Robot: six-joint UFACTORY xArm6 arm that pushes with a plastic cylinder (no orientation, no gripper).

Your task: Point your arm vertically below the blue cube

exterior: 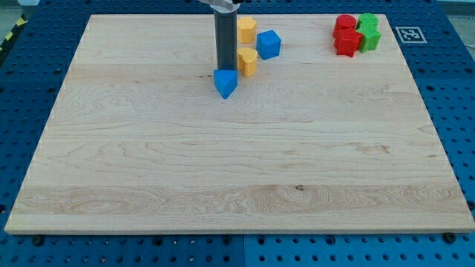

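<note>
blue cube up-right of my tip

Upper part of dark straight rod was cut off by view's top edge; my tip was hidden behind blue wedge-shaped block.

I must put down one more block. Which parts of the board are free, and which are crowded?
Free: everything below the blue triangular block to the view's bottom, and the left side. Crowded: my tip among blue cube and yellow blocks; red and green blocks top right.
</note>
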